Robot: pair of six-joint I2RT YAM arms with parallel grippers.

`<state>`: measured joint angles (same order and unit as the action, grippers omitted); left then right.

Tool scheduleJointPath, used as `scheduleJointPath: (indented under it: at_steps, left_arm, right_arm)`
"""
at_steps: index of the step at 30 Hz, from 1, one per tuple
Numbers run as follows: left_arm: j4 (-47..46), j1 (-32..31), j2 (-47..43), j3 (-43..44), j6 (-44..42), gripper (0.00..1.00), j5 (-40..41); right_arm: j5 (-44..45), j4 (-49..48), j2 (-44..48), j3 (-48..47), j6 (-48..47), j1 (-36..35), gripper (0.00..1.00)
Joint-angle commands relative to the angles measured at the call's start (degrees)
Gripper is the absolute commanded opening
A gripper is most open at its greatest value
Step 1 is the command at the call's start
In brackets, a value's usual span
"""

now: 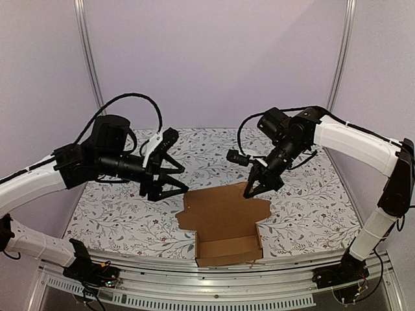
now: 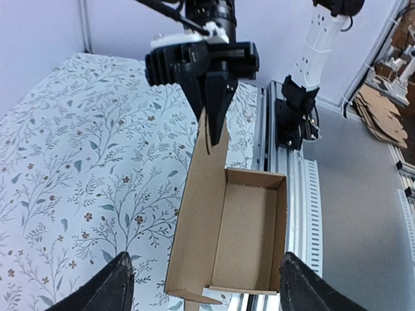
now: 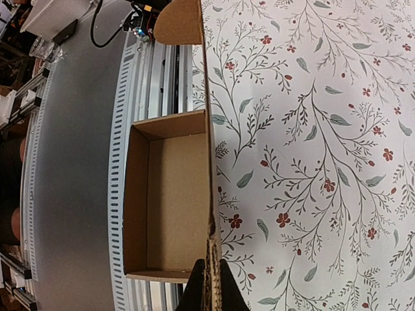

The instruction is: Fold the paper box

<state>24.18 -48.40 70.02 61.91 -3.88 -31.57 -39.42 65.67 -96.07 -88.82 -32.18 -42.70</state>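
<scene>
Top external, A asked: where was the paper box (image 1: 224, 223)?
B: Centre of the table (image 1: 117, 214), at the near edge. Tray (image 1: 228, 249) was already standing with walls up, lid flap (image 1: 224, 206) ran off toward the far side.
A: Right gripper (image 1: 254, 188)?
B: It was on the lid's far right edge. In the right wrist view its fingers (image 3: 231, 299) were pressed on either side of the cardboard, seen edge-on, so pinching the lid. The left wrist view agreed and showed the lid tilted up off the table rather than lying flat.
A: Left gripper (image 1: 167, 183)?
B: It hovered just left of the lid, touching nothing. Its fingers (image 2: 117, 285) were spread wide, framing the tray from the left side.
A: Step?
B: My call was closing the lid, base done, so past halfway.
A: Next move?
B: Probably swing the lid over toward the near wall and tuck its front tab inside. That needed the lid's far left corner gripped first, likely the left gripper's job
</scene>
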Motion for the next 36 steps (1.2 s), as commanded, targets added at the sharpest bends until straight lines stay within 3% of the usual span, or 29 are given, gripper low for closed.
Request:
scheduleJointPath:
  at_steps: [1, 5, 8, 14, 16, 19, 28, 32, 36]
  left_arm:
    - [-9.68, 0.94, -8.66, -9.77, 6.77, 0.78, 11.35]
    - [-19.32, 0.27, -10.42, -18.44, 17.96, 0.78, 17.14]
    - [-20.36, -1.90, -9.63, -19.48, 20.66, 0.75, 23.62]
    - [-13.68, -1.74, -10.45, -18.12, 8.51, 0.68, 23.82]
    - [-9.93, -0.65, -10.20, -17.24, 4.63, 0.60, 24.17]
    - [-7.89, 1.08, -7.30, -15.67, 2.64, 0.51, 21.25]
    - [-19.15, 0.77, -1.24, -13.55, 6.76, 0.56, 7.90]
    - [-20.36, 0.77, 0.72, -12.87, 5.98, 0.51, 5.48]
    - [-20.50, 0.77, 3.11, -12.36, 6.10, 0.39, 2.44]
  right_arm:
    - [1.30, -0.75, 1.86, 1.04, -0.06, 1.85, 0.00]
    - [3.35, -4.08, 3.57, 2.58, 2.25, 2.68, 0.00]
    - [4.46, -5.20, 4.30, 2.69, 4.24, 2.79, 0.00]
    - [0.90, -4.04, 4.40, 2.77, 3.35, 2.79, 0.00]
    - [-0.40, -3.21, 4.40, 2.85, 2.69, 2.75, 0.00]
    - [-2.09, -2.80, 4.28, 2.95, 2.10, 2.77, 0.00]
    - [-3.04, -1.91, 3.81, 1.85, 1.69, 2.75, 0.00]
    - [-3.50, -1.44, 3.87, 1.64, 1.45, 2.79, 0.00]
    - [-5.01, -0.56, 3.96, 1.60, 0.78, 2.74, 0.00]
